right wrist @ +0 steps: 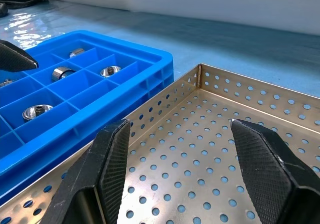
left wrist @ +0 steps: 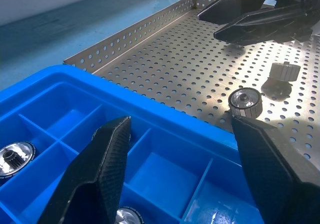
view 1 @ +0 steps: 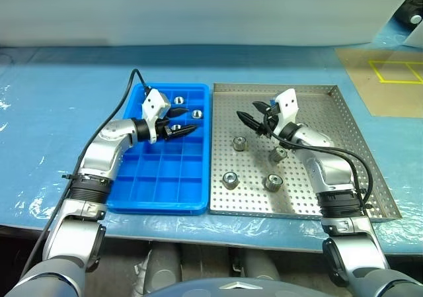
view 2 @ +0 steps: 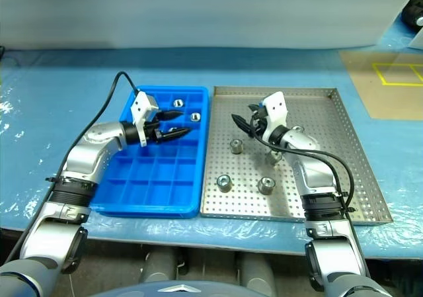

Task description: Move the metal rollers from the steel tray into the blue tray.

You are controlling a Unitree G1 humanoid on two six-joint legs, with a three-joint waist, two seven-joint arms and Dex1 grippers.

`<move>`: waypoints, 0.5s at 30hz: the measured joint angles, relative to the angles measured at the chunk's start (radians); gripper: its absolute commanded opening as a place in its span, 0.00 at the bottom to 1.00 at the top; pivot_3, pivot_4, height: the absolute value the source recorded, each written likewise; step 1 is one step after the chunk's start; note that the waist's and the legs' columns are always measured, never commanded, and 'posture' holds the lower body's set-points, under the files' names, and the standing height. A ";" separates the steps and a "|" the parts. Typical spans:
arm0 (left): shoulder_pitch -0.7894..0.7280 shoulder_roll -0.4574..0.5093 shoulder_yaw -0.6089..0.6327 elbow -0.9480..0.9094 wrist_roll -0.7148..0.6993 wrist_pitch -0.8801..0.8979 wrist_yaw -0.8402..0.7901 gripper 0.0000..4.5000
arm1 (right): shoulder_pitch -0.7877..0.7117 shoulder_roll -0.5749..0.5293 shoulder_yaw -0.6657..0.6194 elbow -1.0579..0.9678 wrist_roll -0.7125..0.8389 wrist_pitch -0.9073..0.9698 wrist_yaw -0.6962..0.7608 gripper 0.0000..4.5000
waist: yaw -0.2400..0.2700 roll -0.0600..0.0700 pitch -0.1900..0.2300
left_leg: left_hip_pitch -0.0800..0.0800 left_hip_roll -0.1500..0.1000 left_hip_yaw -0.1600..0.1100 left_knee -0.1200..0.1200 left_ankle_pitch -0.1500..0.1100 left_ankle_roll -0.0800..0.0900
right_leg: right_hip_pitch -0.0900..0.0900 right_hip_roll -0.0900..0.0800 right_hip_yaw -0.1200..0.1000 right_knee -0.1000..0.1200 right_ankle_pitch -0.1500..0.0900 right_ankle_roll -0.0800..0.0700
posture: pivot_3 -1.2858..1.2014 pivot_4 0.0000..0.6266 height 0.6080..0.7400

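Several metal rollers lie loose on the steel tray (view 1: pixel 344 122), among them one (view 1: pixel 239 143) near its middle and one (view 1: pixel 230 179) nearer the front. The blue tray (view 1: pixel 158 191) stands left of it, rim to rim, with rollers (view 1: pixel 178 100) in its far compartments. My left gripper (view 1: pixel 190 120) hovers open and empty over the blue tray's far right cells, pointing right. Over the steel tray's far left part my right gripper (view 1: pixel 248 112) hangs open and empty, pointing left. The left wrist view shows a roller (left wrist: pixel 245 102) just past the blue rim.
Both trays sit on a light blue table covering (view 1: pixel 53 112). A brown board with yellow tape (view 1: pixel 386 79) lies at the far right. A black cable (view 1: pixel 125 92) loops from the left arm over the blue tray's far left corner.
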 measured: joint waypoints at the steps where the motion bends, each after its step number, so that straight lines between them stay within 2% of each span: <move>1: 0.000 0.000 0.000 0.000 0.000 0.000 0.000 0.75 | 0.000 0.000 0.000 0.000 0.000 0.000 0.000 0.74 | 0.000 0.000 0.000 | 0.000 0.000 0.000 0.000 0.000 0.000 | 0.000 0.000 0.000 0.000 0.000 0.000 | 0.47 0.24 1.00; 15: -0.001 0.000 0.000 0.002 0.000 -0.005 -0.001 0.75 | 0.015 0.000 0.000 -0.007 0.000 0.000 -0.003 0.74 | 0.000 0.000 0.000 | 0.000 0.000 0.000 0.000 0.000 0.000 | 0.000 0.000 0.000 0.000 0.000 0.000 | 0.46 0.24 1.00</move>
